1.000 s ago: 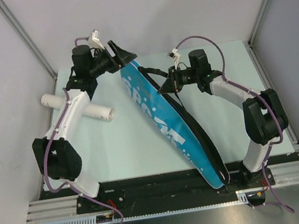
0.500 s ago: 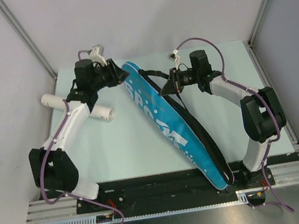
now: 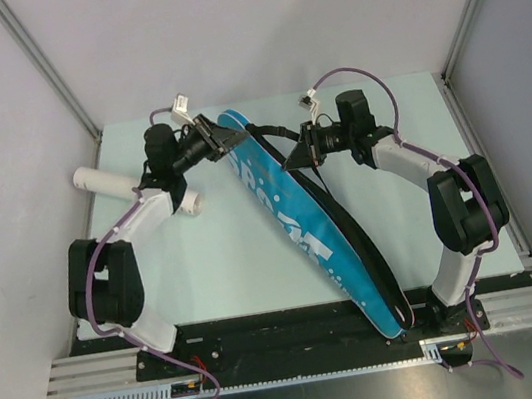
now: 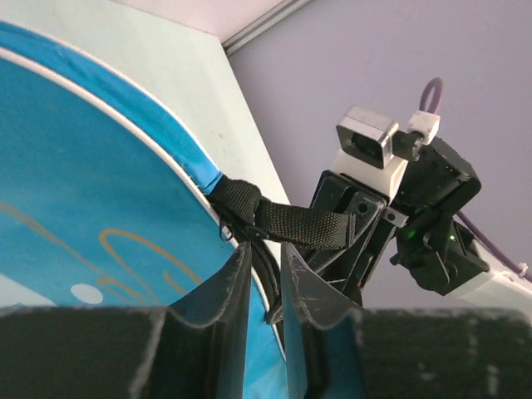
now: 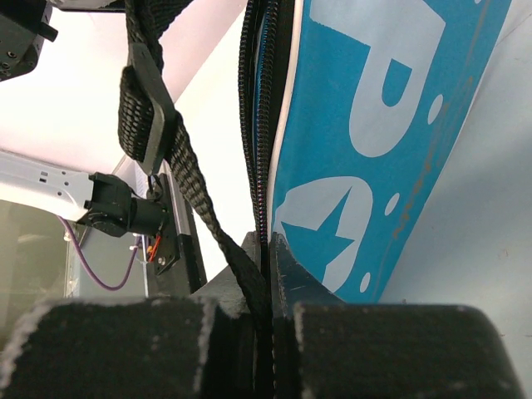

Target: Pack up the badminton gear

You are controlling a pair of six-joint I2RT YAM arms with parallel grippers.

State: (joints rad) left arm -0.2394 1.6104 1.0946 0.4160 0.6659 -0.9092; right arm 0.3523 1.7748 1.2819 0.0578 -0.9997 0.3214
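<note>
Your blue bag (image 3: pixel 295 225) lies diagonally from bottom centre of the top view towards upper centre. On its right edge, your right gripper (image 3: pixel 291 162) is clamped on the black strap (image 5: pixel 195 187). At the far tip, your left gripper (image 3: pixel 233 140) narrowly straddles the edge; you can't tell if it grips. The white tube (image 3: pixel 101 178) lies upper left.

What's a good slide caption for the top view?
Right fingers pinch the strap of the blue bag, left fingers at its far end, white tube at left.

pale green table (image 3: pixel 234 255). blue racket bag (image 3: pixel 302 234) lies on it diagonally, far centre to near right edge. white tube (image 3: pixel 101 177) lies far left, partly hidden.
</note>
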